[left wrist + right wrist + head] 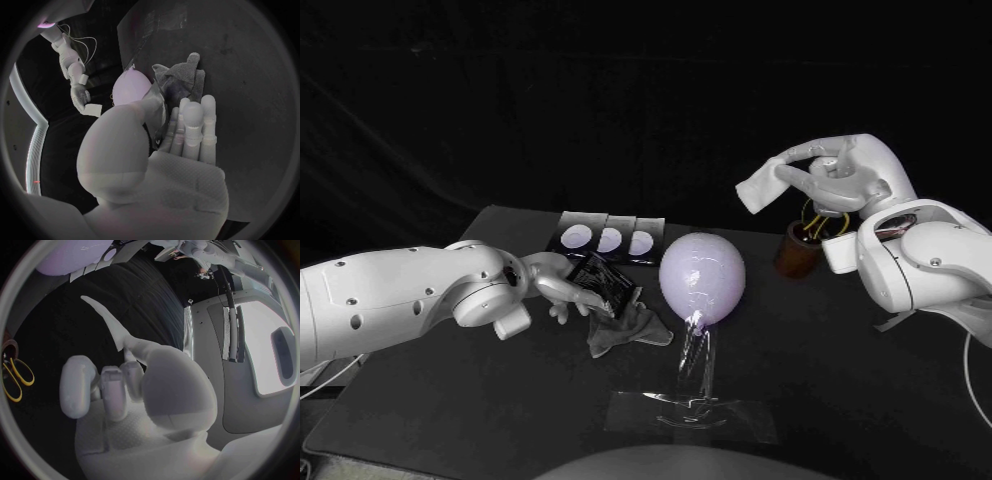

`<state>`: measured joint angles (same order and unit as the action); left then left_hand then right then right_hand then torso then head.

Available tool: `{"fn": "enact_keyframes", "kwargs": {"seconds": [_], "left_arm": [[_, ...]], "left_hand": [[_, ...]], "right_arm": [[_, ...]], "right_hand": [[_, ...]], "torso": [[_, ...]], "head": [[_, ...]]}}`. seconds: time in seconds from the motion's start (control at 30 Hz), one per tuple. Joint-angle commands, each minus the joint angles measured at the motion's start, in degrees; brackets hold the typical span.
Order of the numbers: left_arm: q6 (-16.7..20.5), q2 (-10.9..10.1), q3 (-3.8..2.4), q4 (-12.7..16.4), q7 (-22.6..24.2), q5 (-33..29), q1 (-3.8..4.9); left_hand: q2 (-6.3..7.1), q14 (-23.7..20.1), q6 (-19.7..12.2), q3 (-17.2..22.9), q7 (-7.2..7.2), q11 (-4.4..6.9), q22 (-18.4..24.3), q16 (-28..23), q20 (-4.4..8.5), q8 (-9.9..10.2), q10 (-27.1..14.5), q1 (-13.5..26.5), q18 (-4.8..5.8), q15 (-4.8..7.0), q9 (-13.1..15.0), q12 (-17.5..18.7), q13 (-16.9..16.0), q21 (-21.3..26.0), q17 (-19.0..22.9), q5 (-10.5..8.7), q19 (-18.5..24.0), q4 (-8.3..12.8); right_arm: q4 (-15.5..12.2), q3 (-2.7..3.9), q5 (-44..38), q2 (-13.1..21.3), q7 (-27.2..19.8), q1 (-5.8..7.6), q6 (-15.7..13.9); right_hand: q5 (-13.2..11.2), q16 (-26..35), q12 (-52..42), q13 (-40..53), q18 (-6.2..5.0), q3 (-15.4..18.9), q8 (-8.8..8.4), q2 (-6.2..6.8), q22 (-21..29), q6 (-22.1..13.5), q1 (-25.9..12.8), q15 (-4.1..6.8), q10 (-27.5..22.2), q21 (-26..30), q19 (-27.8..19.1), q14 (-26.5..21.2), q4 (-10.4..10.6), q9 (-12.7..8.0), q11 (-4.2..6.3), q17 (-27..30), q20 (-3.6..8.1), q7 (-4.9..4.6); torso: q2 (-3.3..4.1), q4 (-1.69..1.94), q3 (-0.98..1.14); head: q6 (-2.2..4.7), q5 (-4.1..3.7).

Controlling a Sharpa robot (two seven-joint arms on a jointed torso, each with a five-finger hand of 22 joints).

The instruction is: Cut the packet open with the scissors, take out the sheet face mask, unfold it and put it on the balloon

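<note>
Left robot hand (563, 284), centre left, grips a dark square packet (604, 279). A crumpled grey cloth lies just below it. Right robot hand (831, 172), raised upper right, pinches a white strip (762, 187). Lavender oval balloon (702, 276) stands upright at centre.

No text, label, brand or number is legible anywhere; markings on the dark packets (607, 238) at the counter's (862, 360) back are too small to read
</note>
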<state>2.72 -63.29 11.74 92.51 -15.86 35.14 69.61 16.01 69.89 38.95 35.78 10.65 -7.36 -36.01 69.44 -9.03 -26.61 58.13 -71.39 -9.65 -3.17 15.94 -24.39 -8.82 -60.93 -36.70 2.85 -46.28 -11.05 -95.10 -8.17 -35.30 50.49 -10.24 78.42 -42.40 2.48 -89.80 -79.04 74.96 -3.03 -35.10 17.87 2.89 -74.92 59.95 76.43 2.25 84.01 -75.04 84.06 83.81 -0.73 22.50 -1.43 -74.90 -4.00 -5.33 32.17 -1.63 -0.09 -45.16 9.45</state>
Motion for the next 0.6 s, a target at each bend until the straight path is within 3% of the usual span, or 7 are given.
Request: {"fn": "enact_keyframes", "kwargs": {"seconds": [0.03,0.1,0.13,0.23,0.33,0.47,0.6], "left_arm": [[0.37,0.05,-0.01,0.2,-2.04,0.9,0.02],[0.27,-0.18,-0.01,0.15,-2.24,1.15,0.01],[0.13,-0.36,-0.02,0.09,-2.28,1.25,0.01],[-0.64,-1.06,-0.06,-0.02,-2.35,1.47,0.01],[-2.55,-2.25,-0.19,-0.2,-2.32,1.67,0.04],[-5.79,-3.51,-0.58,-0.82,-2.91,2.23,0.23],[-8.42,-4.67,-0.92,-1.7,-3.76,3.08,0.58]], "left_hand": [[-0.76,-0.45,-0.79,-2.64,0.87,0.14,0.78,-0.25,0.0,-0.65,-0.47,-1.68,-0.93,-0.02,0.14,0.08,0.19,0.98,0.44,-0.23,-0.81,-1.3],[-0.24,-0.57,-1.25,-5.28,0.93,-0.12,1.25,-0.31,-0.01,-1.03,-0.8,-2.19,-0.92,-0.06,0.15,0.11,0.37,1.56,0.8,-0.12,-1.22,-2.36],[-1.08,-0.59,-1.62,-7.53,0.99,-0.03,1.71,-0.29,-0.05,-1.49,-0.86,-3.4,-0.92,-0.11,0.16,-0.03,0.49,2.12,0.99,-0.23,-1.62,-3.47],[-1.22,-0.58,-2.44,-12.36,1.05,-0.12,2.43,-0.17,-0.04,-2.29,-1.15,-5.74,-0.92,-0.15,0.1,-0.24,0.76,2.98,1.29,-0.11,-2.35,-5.35],[-2.99,-1.02,-4.24,-21.52,1.51,-0.61,3.36,-0.1,-0.3,-3.62,-2.45,-7.78,-0.88,-0.55,-0.14,-0.24,1.35,4.12,2.14,-0.1,-3.1,-5.77],[-3.76,-2.19,-5.81,-26.62,2.02,-1.03,3.89,-0.52,-0.62,-4.66,-4.08,-8.39,-0.84,-1.0,-0.32,0.04,1.88,4.87,3.83,-0.03,-3.1,-5.9],[-3.99,-2.64,-6.39,-28.41,2.26,-1.33,4.09,-0.59,-0.81,-5.36,-4.72,-8.61,-0.86,-1.2,-0.33,0.06,2.09,5.14,4.45,-0.03,-3.14,-5.91]], "right_arm": [[0.05,0.01,-0.24,-0.05,-0.25,0.0,0.88],[0.03,0.0,-0.24,-0.03,-0.22,0.0,0.9],[0.02,-0.01,-0.24,-0.01,-0.21,0.0,0.9],[-0.03,-0.03,-0.24,0.07,-0.18,-0.01,0.93],[-0.06,-0.07,-0.24,0.19,-0.15,-0.02,0.96],[0.01,-0.1,-0.24,0.23,-0.12,-0.08,1.0],[0.1,-0.14,-0.24,0.24,-0.07,-0.14,1.07]], "right_hand": [[0.33,-0.2,0.2,7.37,0.09,0.05,0.27,-0.27,-11.22,0.3,-0.13,0.39,0.33,-0.24,0.32,6.19,-0.44,1.75,0.46,-15.1,0.44,-0.19],[0.33,-0.2,0.2,7.37,0.09,0.05,0.27,-0.27,-11.22,0.3,-0.13,0.39,0.33,-0.24,0.32,6.19,-0.44,1.75,0.46,-15.1,0.44,-0.19],[0.33,-0.2,0.2,7.37,0.09,0.05,0.27,-0.27,-11.22,0.3,-0.13,0.39,0.33,-0.24,0.32,6.19,-0.44,1.75,0.46,-15.1,0.44,-0.19],[0.33,-0.2,0.2,7.37,0.09,0.05,0.27,-0.27,-11.22,0.3,-0.13,0.39,0.33,-0.24,0.32,6.19,-0.44,1.75,0.46,-15.1,0.44,-0.19],[0.33,-0.2,0.2,7.37,0.09,0.05,0.27,-0.27,-11.22,0.3,-0.13,0.39,0.33,-0.24,0.32,6.19,-0.44,1.75,0.46,-15.1,0.44,-0.19],[0.33,-0.2,0.2,7.37,0.09,0.05,0.27,-0.27,-11.22,0.3,-0.13,0.39,0.33,-0.24,0.32,6.19,-0.44,1.75,0.46,-15.1,0.44,-0.19],[0.33,-0.2,0.2,7.37,0.09,0.05,0.27,-0.27,-11.22,0.3,-0.13,0.39,0.33,-0.24,0.32,6.19,-0.44,1.75,0.46,-15.1,0.44,-0.19]], "torso": [[-0.03,0.04,-0.03],[-0.07,0.04,-0.02],[-0.07,0.04,-0.03],[-0.03,0.04,-0.04],[-0.03,0.09,-0.08],[-0.06,0.12,-0.08],[-0.06,0.09,-0.07]], "head": [[0.07,-0.05],[0.15,-0.06],[0.15,-0.06],[0.2,-0.15],[0.38,-0.49],[0.47,-0.5],[0.53,-0.56]]}}
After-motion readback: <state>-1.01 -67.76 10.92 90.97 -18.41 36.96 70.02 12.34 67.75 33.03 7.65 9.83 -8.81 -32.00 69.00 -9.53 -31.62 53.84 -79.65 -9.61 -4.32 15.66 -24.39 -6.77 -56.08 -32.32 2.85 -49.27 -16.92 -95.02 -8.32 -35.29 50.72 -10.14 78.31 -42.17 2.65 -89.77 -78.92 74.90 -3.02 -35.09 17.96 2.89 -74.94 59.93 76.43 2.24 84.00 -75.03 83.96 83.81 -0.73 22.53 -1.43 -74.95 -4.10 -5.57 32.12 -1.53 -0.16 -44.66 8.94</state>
